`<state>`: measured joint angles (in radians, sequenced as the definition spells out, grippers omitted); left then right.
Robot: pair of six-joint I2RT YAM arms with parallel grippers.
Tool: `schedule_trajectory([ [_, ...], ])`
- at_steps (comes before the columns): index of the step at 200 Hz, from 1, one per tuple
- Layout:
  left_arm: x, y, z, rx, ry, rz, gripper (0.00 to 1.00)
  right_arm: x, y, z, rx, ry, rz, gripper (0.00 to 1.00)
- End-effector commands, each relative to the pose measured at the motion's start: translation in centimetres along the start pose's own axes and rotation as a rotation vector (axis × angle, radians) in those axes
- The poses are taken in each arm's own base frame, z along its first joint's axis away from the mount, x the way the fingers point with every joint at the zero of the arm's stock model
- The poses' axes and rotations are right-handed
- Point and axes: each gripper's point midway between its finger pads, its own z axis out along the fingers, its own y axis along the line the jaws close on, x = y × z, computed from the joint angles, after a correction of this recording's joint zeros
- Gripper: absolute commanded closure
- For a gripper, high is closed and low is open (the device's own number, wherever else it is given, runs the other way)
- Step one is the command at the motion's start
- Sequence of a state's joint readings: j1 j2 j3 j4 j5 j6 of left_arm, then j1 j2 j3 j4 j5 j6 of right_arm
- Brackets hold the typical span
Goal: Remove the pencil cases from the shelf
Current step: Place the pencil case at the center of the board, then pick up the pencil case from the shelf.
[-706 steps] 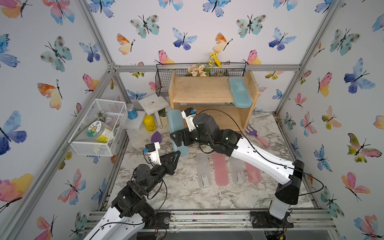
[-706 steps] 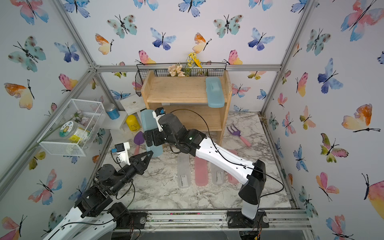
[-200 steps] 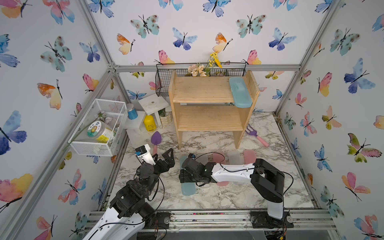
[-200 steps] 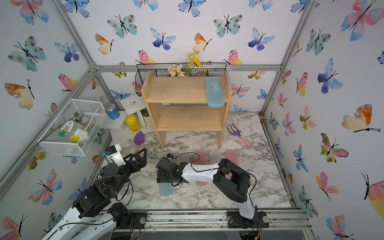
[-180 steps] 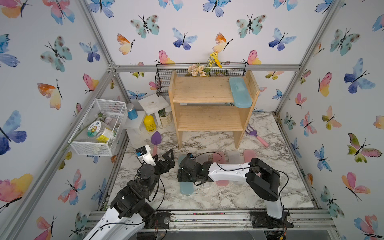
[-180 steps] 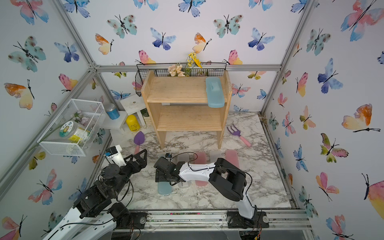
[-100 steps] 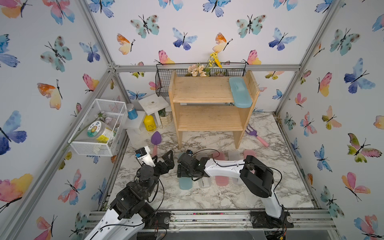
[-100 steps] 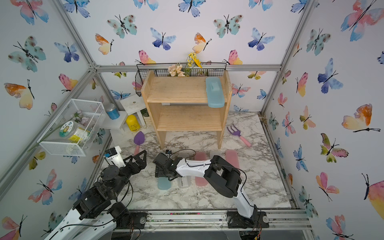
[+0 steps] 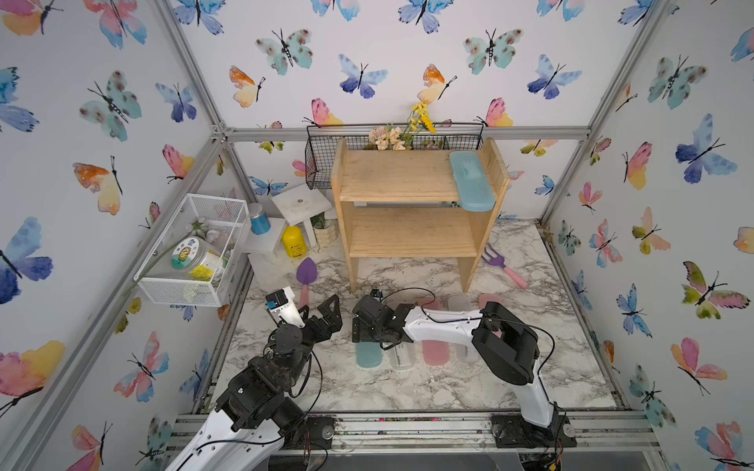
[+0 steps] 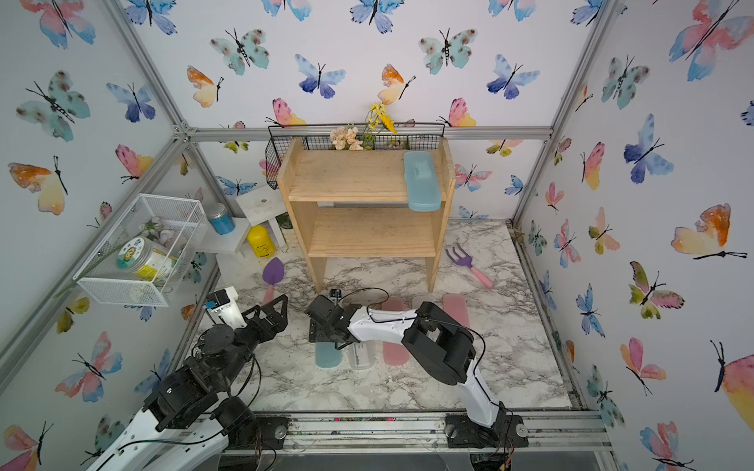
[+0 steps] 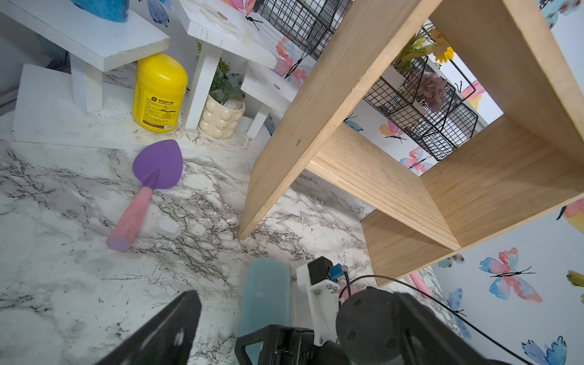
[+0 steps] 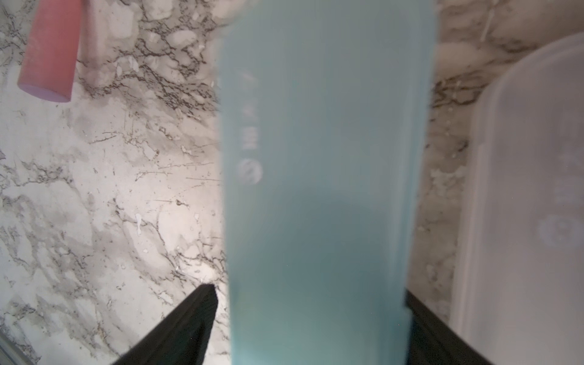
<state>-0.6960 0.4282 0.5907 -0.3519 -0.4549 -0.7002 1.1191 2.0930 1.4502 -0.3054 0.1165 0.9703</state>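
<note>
Fingers (image 12: pixel 189 322) of right gripper (image 12: pixel 311 294) straddle teal pencil case (image 12: pixel 319 158) lying on tabletop (image 9: pixel 408 391), beside frosted case (image 12: pixel 521 189); grip on or off, cannot tell. Best: spread fully, lift straight up, no dragging. Left gripper (image 9: pixel 320 312) spread wide, empty. Other teal case (image 9: pixel 471 183) on shelf (image 9: pixel 408 179) top tier.

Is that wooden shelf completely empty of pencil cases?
No, one teal pencil case lies on the top tier of the shelf, beside a side panel.
</note>
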Motion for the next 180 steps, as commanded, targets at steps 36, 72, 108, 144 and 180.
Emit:
schedule_trajectory([
  [36,-0.6,-0.2,0.0,-0.007,-0.014,-0.015,0.01,-1.2,0.3,-2.2,-0.017,-0.055,-0.026,0.06],
  [72,-1.7,-2.3,-0.5,0.07,-0.011,-0.056,0.01,-3.0,-0.2,-8.1,-0.065,-0.171,-0.058,0.01],
  [108,-2.3,-7.1,-0.6,0.263,0.046,-0.119,0.01,-4.0,-4.7,-15.6,0.013,-0.32,-0.116,0.01],
  [144,-2.6,-13.2,0.4,0.453,0.15,-0.15,0.01,-4.5,-11.6,-22.2,0.14,-0.375,-0.08,0.01],
  [180,-3.7,-20.5,2.4,0.632,0.246,-0.192,0.01,-6.3,-17.6,-27.9,0.199,-0.444,0.031,0.01],
])
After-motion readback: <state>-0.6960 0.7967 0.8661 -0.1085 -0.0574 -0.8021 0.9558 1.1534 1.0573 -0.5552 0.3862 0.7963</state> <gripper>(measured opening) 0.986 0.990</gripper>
